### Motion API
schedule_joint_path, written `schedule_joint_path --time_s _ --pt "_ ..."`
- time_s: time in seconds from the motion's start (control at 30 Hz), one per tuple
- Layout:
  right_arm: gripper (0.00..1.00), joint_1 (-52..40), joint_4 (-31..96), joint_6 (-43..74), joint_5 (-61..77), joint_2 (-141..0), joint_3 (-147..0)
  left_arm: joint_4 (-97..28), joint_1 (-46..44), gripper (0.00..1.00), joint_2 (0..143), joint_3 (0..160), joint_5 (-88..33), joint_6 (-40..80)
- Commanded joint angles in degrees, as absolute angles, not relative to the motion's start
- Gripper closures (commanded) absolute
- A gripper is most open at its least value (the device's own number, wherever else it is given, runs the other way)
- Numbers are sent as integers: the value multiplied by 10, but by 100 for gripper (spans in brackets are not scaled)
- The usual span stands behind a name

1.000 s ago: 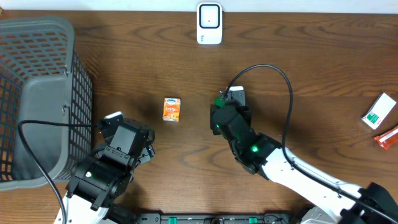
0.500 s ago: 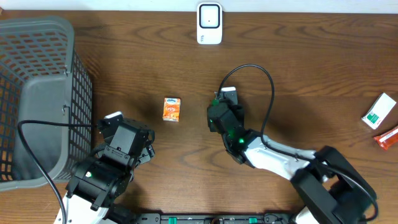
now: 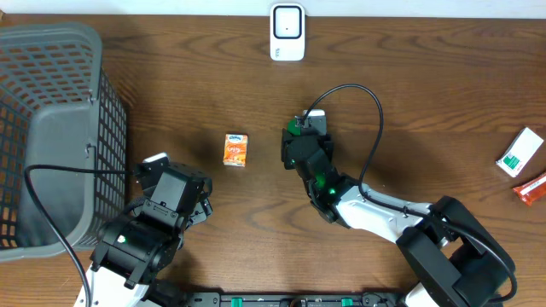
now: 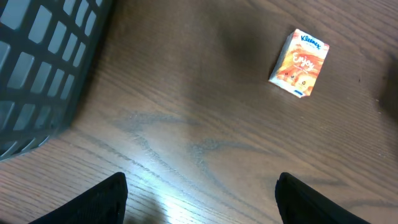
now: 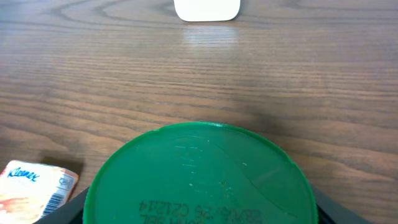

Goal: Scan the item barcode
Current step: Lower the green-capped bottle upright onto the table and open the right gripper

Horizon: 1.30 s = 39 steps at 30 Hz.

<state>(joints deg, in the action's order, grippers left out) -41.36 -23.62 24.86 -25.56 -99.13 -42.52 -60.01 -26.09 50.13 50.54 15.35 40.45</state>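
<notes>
**1. Tool state.** The right gripper point(image 3: 300, 145) has its jaws part-way open and closed around the green-lidded container point(image 5: 199, 171). The lid faces the wrist camera. The left gripper point(image 4: 200, 202) is wide open and holds nothing. It is parked at 7 o'clock on the table point(image 3: 426, 94).

**2. Item location.** The container is near the table centre, in the grip. You cannot tell whether it is lifted or resting on the wood. The scanner point(image 3: 287, 32) stands at 12 o'clock, at the far edge and well apart from the container. No barcode shows on the container in any view. Only a date code on the lid is visible.

**3. Hazards.**

a. Missed read. The lid is likely the wrong face to present to the scanner. The barcode is probably on the wall or base, so expect to rotate the wrist.

b. Slip. Two fingers on a round wall give little hold against twisting. A fast wrist roll could turn the container in the jaws or let it drop.

c. Side contact. The tissue pack point(image 3: 236, 149) lies at 9 o'clock from the right gripper, nearby. A leftward sweep would push it.

d. Overshoot. The scanner looks light and free-standing, so pressing in too close could tip it.

e. Cable. The black cable point(image 3: 373, 102) loops at 1 o'clock above the arm. On a forward reach it may swing across the scanner face or snag.
</notes>
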Motion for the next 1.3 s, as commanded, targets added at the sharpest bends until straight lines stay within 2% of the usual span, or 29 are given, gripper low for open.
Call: schedule_joint_path --time_s 0.0,0.27,0.6,0.67,0.7,0.73,0.9,0.97,1.0,1.27 --pt "42 -409 -248 212 -272 -1001 -426 -602 -262 23 502 505 161 401" --pt "41 -408 -349 116 -302 -1043 -426 -602 -262 23 502 505 161 401" --pt "41 -409 -390 116 -301 -1115 -426 -602 -262 23 502 505 161 401" --pt "34 -411 -390 118 -302 -1124 -426 -602 -262 23 502 505 161 401" --pt "21 -413 -390 117 -301 -1126 -426 -602 -262 23 502 505 161 401" --pt "18 -415 -389 118 -301 -1127 -426 -602 -262 23 502 505 161 401" --pt "18 -430 -390 117 -302 -1128 -426 -602 -262 23 502 505 161 401" --pt "10 -437 -391 117 -302 -1128 -426 -602 -262 23 502 505 161 401" --pt "1 -440 -391 114 -302 -1128 -426 -602 -262 23 502 505 161 401" --pt "1 -482 -396 67 -349 -1119 -426 -602 -262 23 502 505 161 401"
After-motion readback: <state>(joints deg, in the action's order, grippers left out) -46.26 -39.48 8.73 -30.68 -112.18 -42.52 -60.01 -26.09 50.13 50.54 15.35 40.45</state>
